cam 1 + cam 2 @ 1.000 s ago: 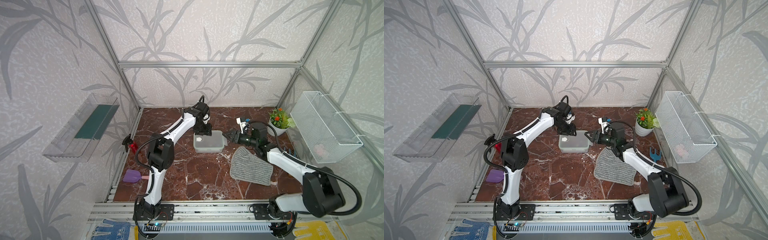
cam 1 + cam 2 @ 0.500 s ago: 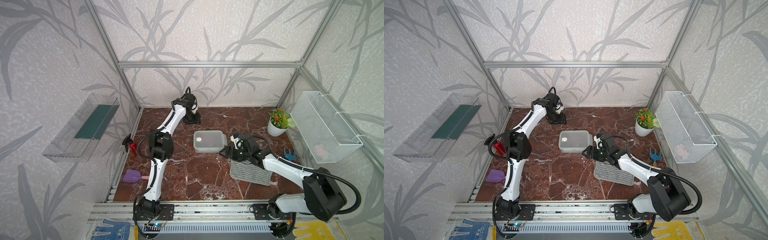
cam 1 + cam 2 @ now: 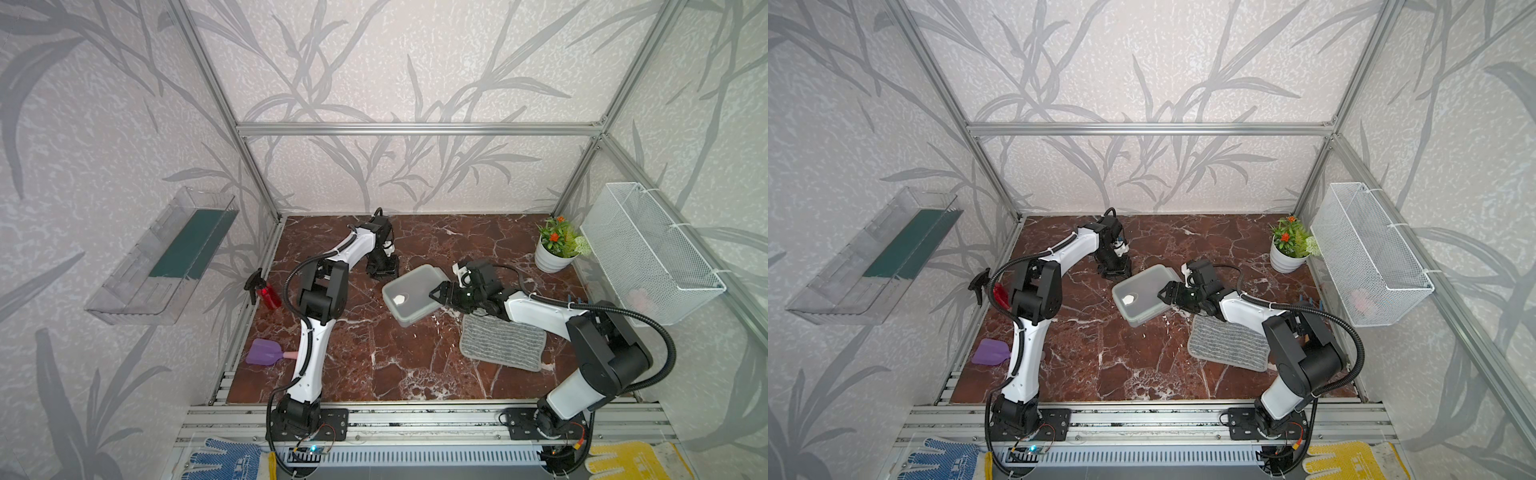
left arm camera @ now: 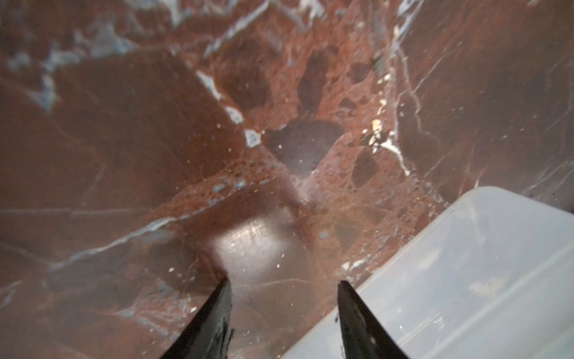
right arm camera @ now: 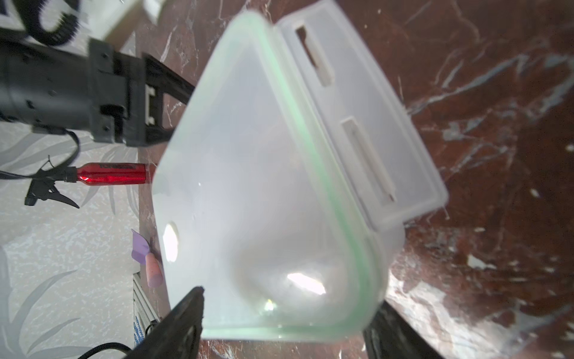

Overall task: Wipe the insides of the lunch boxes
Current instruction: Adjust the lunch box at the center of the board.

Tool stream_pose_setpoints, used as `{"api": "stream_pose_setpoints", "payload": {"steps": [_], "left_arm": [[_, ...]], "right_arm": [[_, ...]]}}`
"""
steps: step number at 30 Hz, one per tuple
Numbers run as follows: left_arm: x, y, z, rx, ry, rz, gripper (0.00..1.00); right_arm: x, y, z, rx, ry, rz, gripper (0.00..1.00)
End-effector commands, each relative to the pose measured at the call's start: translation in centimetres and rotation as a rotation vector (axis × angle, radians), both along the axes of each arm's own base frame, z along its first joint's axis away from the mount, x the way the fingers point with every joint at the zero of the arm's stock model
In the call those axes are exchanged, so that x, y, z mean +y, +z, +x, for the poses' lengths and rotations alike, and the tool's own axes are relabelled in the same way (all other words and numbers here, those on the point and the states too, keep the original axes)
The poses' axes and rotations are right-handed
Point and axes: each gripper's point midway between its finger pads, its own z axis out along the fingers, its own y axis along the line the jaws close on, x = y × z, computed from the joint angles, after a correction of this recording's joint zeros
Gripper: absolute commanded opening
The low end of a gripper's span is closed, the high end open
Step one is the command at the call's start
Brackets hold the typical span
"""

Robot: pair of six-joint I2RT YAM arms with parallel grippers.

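The lunch box (image 3: 409,291) (image 3: 1142,293) stands mid-floor, turned askew, its clear green-rimmed lid on and the white vent (image 3: 400,298) up. One side clip (image 5: 357,108) is flipped outward. My right gripper (image 3: 436,296) (image 5: 289,298) is at the box's right end, open, its fingers wide on either side of that end (image 5: 248,155). My left gripper (image 3: 382,272) (image 4: 282,281) is low at the box's far left corner, open, with bare floor between its fingers. The box (image 4: 466,279) is beside one finger. The box's inside is hidden under the lid.
A grey striped cloth (image 3: 503,343) lies flat under the right arm. A red spray bottle (image 3: 266,291) and a purple scoop (image 3: 266,352) sit at the left edge. A potted plant (image 3: 555,249) and a wire basket (image 3: 648,249) are at the right. An acrylic tray (image 3: 166,257) hangs on the left wall.
The left gripper swung from the box to the back wall and returned to the box's far corner. The right gripper opened wider and came onto the box's end. The box has turned askew.
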Motion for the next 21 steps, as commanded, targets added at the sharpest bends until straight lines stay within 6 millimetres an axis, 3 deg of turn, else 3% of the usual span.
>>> {"api": "stream_pose_setpoints", "payload": {"steps": [1, 11, 15, 21], "left_arm": [[-0.3, 3.0, 0.4, -0.073, 0.019, -0.043, 0.54], [0.9, 5.2, -1.6, -0.094, 0.061, -0.02, 0.53], [0.6, 6.1, -3.5, -0.089, 0.074, -0.062, 0.53], [1.0, 5.6, -7.0, -0.07, 0.09, -0.06, 0.53]], "right_arm": [[0.3, 0.8, 0.7, -0.026, -0.001, 0.009, 0.78], [-0.1, 2.3, 0.8, -0.06, 0.035, -0.04, 0.79], [0.4, 2.8, 2.2, -0.063, 0.063, 0.006, 0.79], [1.2, 2.1, 4.8, -0.041, 0.077, 0.072, 0.79]]}}
